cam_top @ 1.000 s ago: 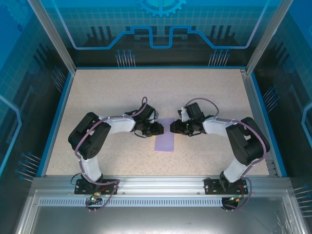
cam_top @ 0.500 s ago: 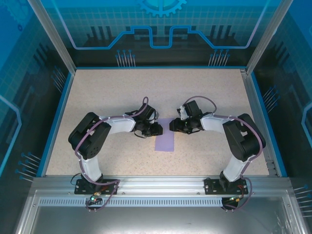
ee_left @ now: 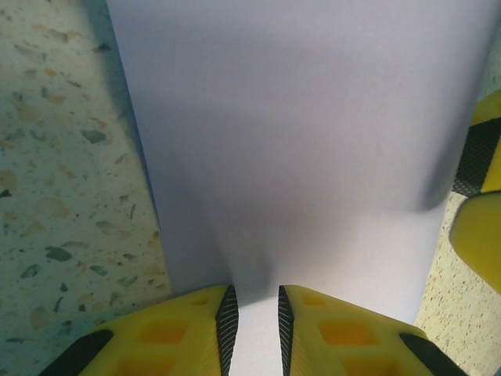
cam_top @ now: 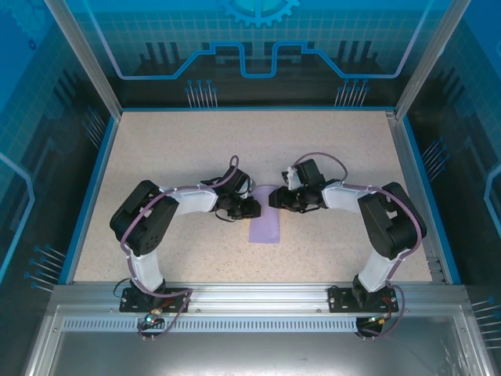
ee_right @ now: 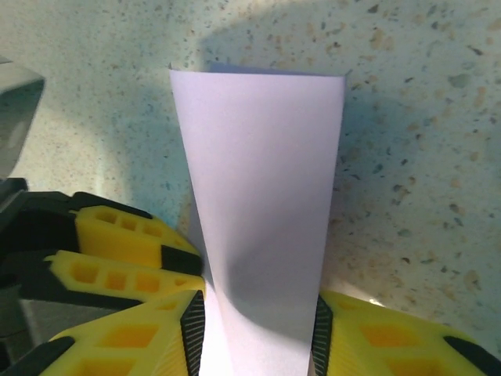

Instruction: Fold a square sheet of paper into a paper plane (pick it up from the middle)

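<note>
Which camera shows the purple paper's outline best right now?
Right wrist: the sheet of paper shows one end edge, both its corners and both sides in frame. Left wrist crops the sheet of paper at the top. Top external shows it small.

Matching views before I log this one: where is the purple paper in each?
Top external: paper at the centre of the table.
Left wrist: paper across the middle, table at left.
Right wrist: paper in the centre, table above and right.
Shared landmark: the speckled table.

Speckled tabletop (cam_top: pixel 196 141), blue printed walls (cam_top: pixel 258 47)
</note>
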### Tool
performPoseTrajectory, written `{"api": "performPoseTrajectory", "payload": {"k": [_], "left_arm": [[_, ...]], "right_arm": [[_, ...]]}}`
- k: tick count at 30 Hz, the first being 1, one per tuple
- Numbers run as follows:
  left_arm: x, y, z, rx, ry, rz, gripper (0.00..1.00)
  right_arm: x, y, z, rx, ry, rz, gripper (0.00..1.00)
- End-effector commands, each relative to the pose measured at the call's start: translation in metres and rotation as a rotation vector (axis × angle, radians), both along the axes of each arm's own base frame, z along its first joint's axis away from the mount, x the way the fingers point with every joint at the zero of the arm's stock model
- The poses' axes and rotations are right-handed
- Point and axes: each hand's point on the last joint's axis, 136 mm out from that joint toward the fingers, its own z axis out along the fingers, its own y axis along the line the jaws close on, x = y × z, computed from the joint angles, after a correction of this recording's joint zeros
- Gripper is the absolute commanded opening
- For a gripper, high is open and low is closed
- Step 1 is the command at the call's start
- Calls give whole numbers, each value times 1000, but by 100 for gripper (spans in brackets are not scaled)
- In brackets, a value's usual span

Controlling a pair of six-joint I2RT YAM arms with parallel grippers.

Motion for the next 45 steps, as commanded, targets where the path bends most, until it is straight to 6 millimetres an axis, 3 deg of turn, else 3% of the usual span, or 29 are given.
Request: {"api": "performPoseTrajectory", "payload": {"k": [1,11,19,27,35,45], "left_arm": [[-19,22,-33,118,89,-1,26],[-16,15,-22,43,91,16,26],[-8,9,16,-53,43,39,32],[3,26,59,-100,-36,87,45],[14,48,68,-187,-53,167,59],[24,50,89,-355,-88,205,63]], "right_arm": [[-5,4,10,56,0,4,41],[-12,11,-2,46,3,30,32],[-10,9,0,9,-38,48,18],[-7,15,21,52,-101,77,11],[-7,23,48,177,-121,91,10],[-3,28,84,351,-131,90,10]]}}
